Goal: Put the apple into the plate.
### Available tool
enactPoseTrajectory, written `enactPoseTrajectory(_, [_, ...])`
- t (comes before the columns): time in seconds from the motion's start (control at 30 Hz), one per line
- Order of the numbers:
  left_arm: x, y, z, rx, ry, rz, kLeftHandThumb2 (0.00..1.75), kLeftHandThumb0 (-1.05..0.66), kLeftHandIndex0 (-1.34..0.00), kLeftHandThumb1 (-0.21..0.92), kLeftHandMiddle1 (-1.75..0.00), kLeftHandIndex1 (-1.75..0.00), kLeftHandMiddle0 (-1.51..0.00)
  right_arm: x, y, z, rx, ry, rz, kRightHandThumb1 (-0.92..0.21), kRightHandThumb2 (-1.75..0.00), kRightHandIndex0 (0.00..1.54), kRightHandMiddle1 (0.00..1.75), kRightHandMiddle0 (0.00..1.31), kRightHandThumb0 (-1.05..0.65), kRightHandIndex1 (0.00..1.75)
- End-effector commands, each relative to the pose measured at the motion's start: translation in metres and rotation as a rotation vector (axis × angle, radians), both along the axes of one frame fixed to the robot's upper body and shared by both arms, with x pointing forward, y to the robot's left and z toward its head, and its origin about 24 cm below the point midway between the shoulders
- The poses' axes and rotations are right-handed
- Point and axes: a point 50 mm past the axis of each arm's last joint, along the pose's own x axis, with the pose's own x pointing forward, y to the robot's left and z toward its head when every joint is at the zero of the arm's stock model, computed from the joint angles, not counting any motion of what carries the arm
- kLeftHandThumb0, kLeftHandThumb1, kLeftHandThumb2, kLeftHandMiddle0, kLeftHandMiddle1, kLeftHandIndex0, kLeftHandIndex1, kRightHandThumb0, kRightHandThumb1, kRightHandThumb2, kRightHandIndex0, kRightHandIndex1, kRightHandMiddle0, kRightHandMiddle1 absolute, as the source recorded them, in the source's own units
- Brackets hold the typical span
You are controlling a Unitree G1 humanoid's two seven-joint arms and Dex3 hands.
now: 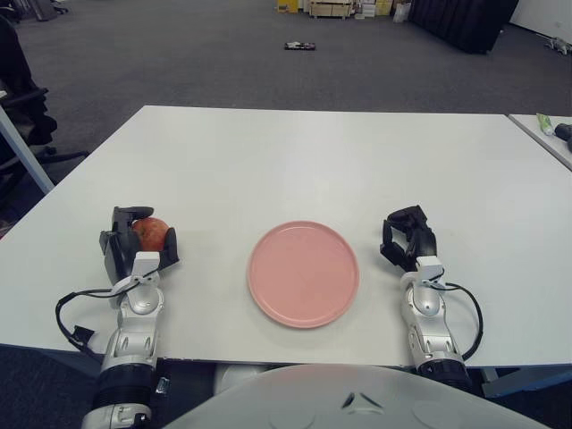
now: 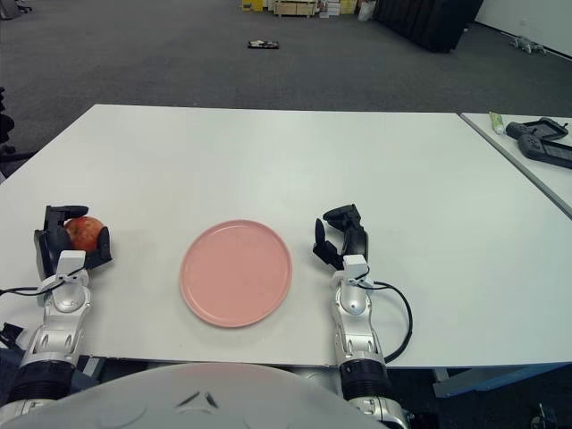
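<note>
apple (image 1: 152, 233), red and round, sits in the grip of the left hand (image 1: 136, 248) near the front left part of the white table (image 1: 295, 161), with the dark fingers (image 1: 119, 241) wrapped around it so that only its upper side shows between them; whether the apple touches the tabletop cannot be told. pink plate (image 1: 303, 273) lies flat in the middle near the front edge, well apart from the apple and to its right, with nothing on it. right hand (image 1: 407, 239) shows just to the right of the plate, close to its rim but not touching it, its fingers loosely curled and holding nothing. a black cable (image 1: 466, 308) loops beside the right forearm, and another one hangs by the left forearm. grey carpet (image 1: 179, 54) stretches beyond the far edge of the table, and a second table (image 1: 543, 138) shows at the right
</note>
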Motion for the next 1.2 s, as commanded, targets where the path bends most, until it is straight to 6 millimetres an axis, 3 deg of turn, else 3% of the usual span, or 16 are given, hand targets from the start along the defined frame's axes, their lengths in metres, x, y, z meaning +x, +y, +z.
enactPoseTrajectory(0.0, [0.007, -0.023, 0.03, 0.017, -0.102, -0.054, 1.39, -0.49, -0.66, 0.25, -1.75, -1.75, -1.26, -0.005, -0.002, -0.01, 0.007, 0.062, -0.009, -0.64, -0.91, 0.62, 1.75, 0.36, -0.39, 1.33])
enactPoseTrajectory(0.43, [-0.002, -0.053, 0.053, -0.072, -0.27, -0.187, 1.41, -0.5, -0.67, 0.24, -1.75, -1.75, -1.27, -0.003, -0.002, -0.012, -0.003, 0.065, 0.009, -0.63, -0.93, 0.63, 1.75, 0.37, -0.39, 1.35])
enactPoseTrajectory(0.63, [-0.001, -0.077, 0.076, -0.059, -0.383, -0.337, 1.45, -0.51, -0.7, 0.2, -1.75, -1.75, -1.26, -0.003, -0.001, -0.012, -0.003, 0.063, 0.009, -0.64, -0.92, 0.61, 1.75, 0.36, -0.39, 1.35])
enactPoseTrajectory(1.17, [0.0, -0.1, 0.095, 0.034, -0.344, -0.634, 1.51, -0.53, -0.74, 0.16, -1.75, -1.75, -1.3, -0.001, 0.0, -0.013, 0.005, 0.068, 0.003, -0.64, -0.91, 0.62, 1.75, 0.36, -0.39, 1.34])
